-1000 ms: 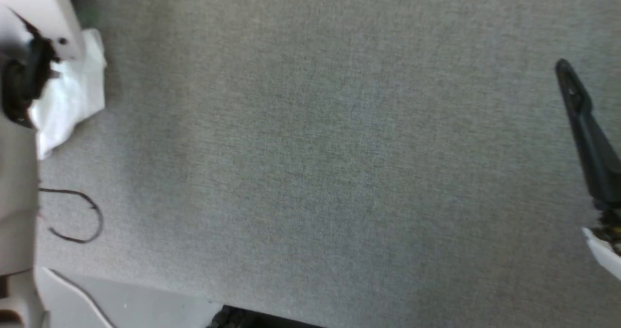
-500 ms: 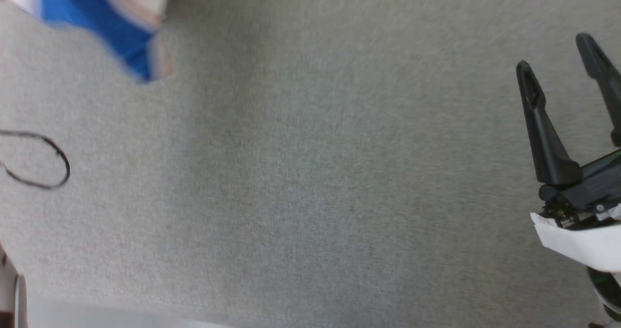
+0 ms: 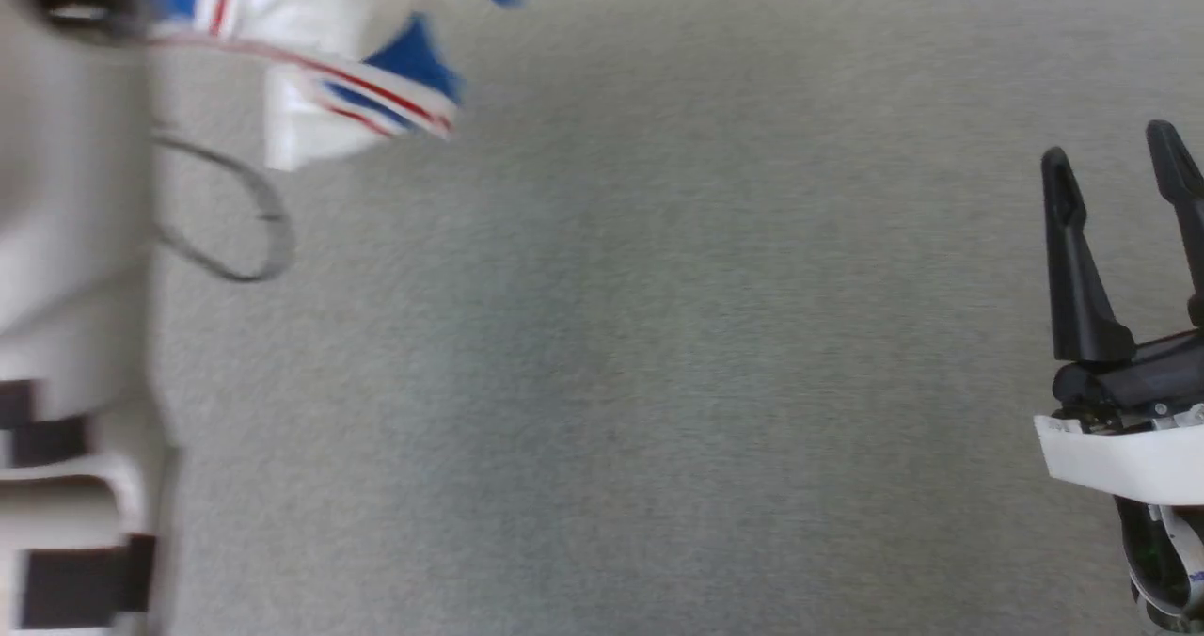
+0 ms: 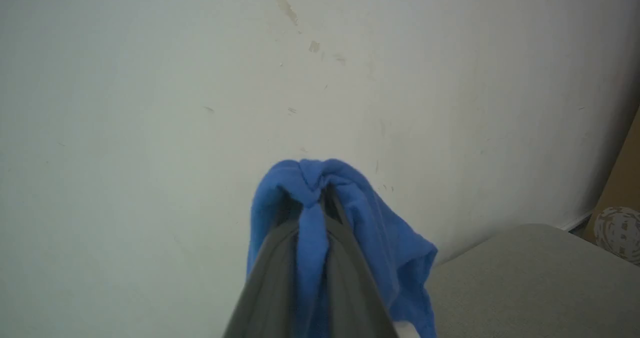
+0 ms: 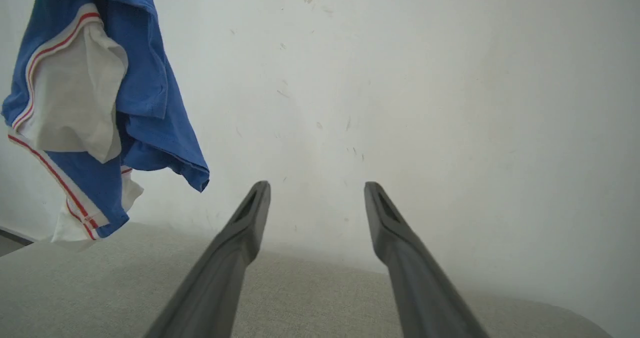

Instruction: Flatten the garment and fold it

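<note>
The garment (image 3: 320,62), blue with white panels and red stripes, hangs bunched at the top left of the head view above the grey table (image 3: 658,335). In the left wrist view my left gripper (image 4: 315,193) is shut on a fold of the blue cloth (image 4: 395,258), which drapes over both fingers. The right wrist view shows the garment (image 5: 100,108) dangling at the left, its lowest corner just above the table (image 5: 300,298). My right gripper (image 3: 1112,150) stands open and empty at the right edge, well away from the cloth; its fingers (image 5: 240,243) frame bare wall.
A black cable loop (image 3: 254,241) hangs from my left arm below the garment. My pale left forearm (image 3: 66,241) runs down the left edge. A white wall (image 5: 425,78) stands behind the table. A cardboard box (image 4: 627,178) with a round print on its side sits past the table's corner.
The head view has shifted between frames. The garment, a white bunch at the left gripper earlier, now hangs raised with its blue and striped parts showing. The right gripper stays open.
</note>
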